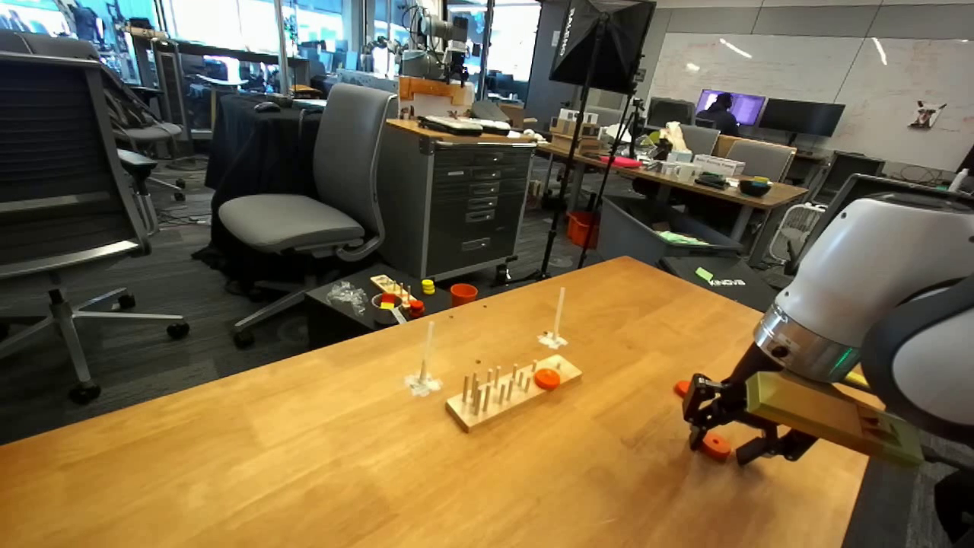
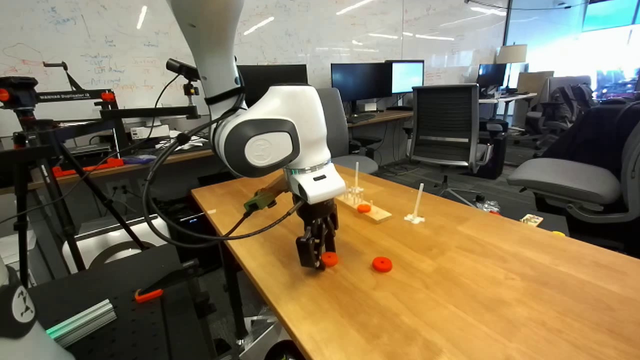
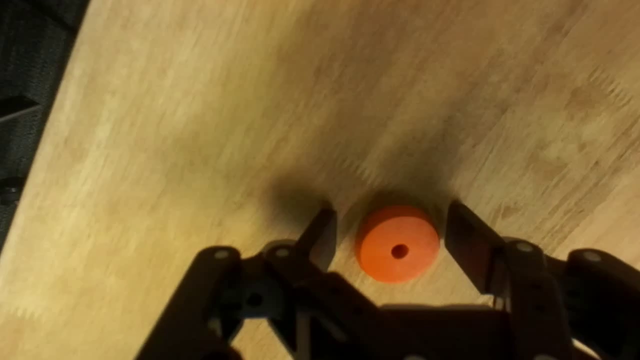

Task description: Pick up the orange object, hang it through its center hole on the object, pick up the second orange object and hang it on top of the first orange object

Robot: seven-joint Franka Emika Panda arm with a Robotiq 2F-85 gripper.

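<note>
One orange disc (image 1: 547,378) sits on the small wooden rack (image 1: 517,397), near one end; whether it is threaded there I cannot tell. A second orange disc (image 3: 385,250) lies on the table (image 1: 304,457), well apart from the rack, its centre hole plain to see. Around it stands the gripper (image 3: 391,225), fingers parted, with a gap to the disc on each side. A third orange disc (image 2: 382,264) lies near the gripper, also well apart from the rack. Two thin uprights (image 1: 428,350) stand near the rack. Past the rack and the table's edge, in an exterior view, a black case (image 1: 727,283) bears "KINOVA" in white capitals, while a black softbox (image 1: 624,46) shows sideways white lettering too small to read. Well apart from the rack, in an exterior view, a dark machine bar (image 2: 75,96) reads "Duplicator i3", the word before it unclear, and the whiteboard (image 2: 300,42) carries handwriting mostly too faint to make out.
</note>
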